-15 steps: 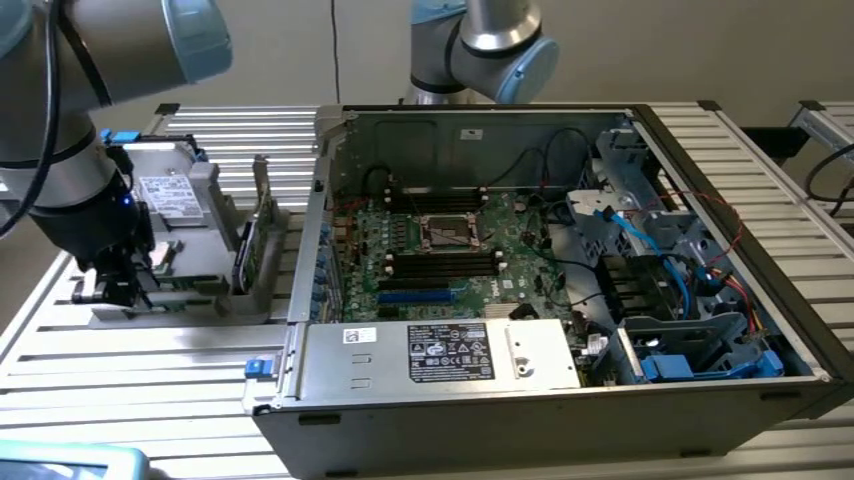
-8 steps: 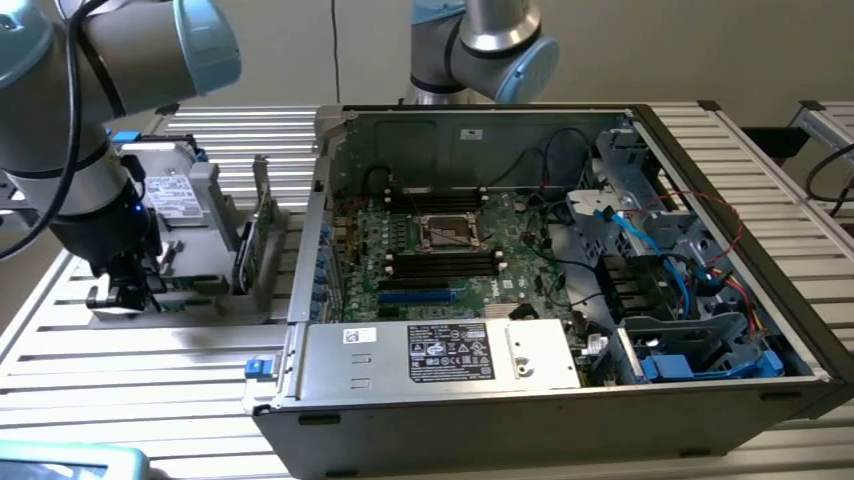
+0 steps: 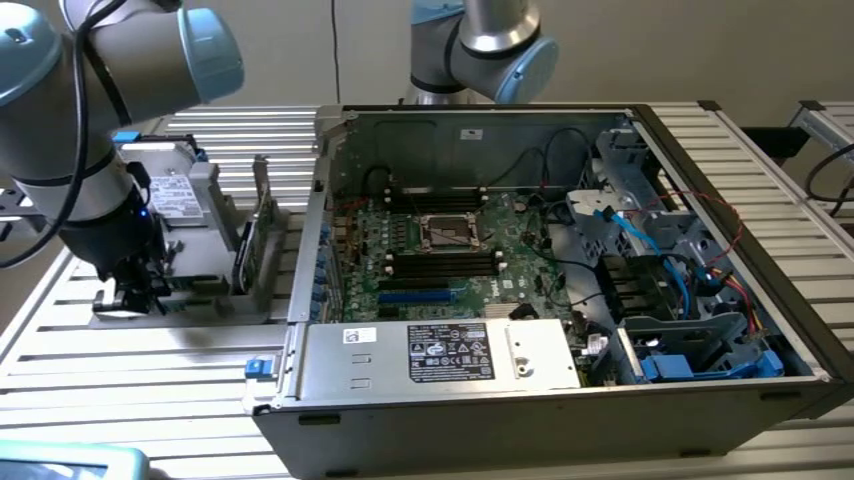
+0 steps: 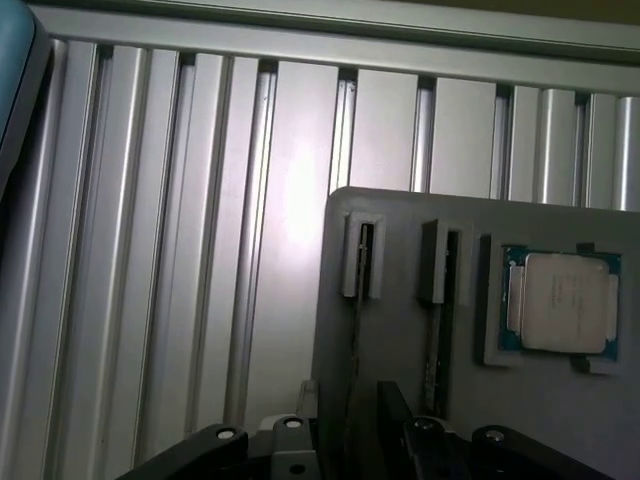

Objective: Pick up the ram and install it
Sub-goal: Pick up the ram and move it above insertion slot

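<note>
The ram [image 4: 357, 320] is a thin stick standing on edge in a slot of the grey holder [image 4: 400, 230]. A second thin stick [image 4: 437, 330] stands in the neighbouring slot. My gripper [image 4: 350, 435] hangs low over the holder, open, with one finger on each side of the first stick; I see no contact with it. In the exterior view the gripper [image 3: 134, 292] is down at the holder [image 3: 200, 285] on the exterior view's left, beside the open computer case [image 3: 561, 400]. The motherboard [image 3: 454, 260] lies inside the case with its long dark memory slots [image 3: 441, 268] showing.
A square silver processor [image 4: 562, 302] rests in a recess of the holder beside the sticks. An upright card [image 3: 260, 215] stands at the holder's far side. The case holds a power supply box [image 3: 441, 355], drive cages and loose cables [image 3: 641, 235]. A ribbed aluminium table [image 4: 200, 250] surrounds everything.
</note>
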You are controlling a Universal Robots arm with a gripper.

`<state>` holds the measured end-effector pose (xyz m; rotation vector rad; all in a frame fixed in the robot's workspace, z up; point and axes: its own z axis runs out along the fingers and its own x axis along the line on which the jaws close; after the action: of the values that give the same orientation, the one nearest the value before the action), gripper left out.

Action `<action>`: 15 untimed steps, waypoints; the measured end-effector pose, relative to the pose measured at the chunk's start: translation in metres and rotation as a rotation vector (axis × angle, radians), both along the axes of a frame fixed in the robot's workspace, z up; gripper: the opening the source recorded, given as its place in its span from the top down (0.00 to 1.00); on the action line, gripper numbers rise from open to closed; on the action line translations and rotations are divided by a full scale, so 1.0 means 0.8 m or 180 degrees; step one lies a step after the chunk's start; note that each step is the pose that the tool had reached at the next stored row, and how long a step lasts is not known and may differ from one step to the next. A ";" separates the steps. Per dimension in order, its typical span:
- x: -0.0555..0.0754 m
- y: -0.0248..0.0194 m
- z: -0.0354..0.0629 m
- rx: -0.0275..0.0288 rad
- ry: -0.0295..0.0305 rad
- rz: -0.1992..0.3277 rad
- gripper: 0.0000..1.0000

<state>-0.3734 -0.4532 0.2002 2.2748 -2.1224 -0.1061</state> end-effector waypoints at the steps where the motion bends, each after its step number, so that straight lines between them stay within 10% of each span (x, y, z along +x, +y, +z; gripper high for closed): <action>1: 0.000 0.0000 0.000 0.0000 -0.0001 0.0000 0.64; 15: -0.002 0.0002 -0.005 0.0000 -0.0006 0.0000 0.85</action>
<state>-0.3748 -0.4531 0.1962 2.2759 -2.1233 -0.1042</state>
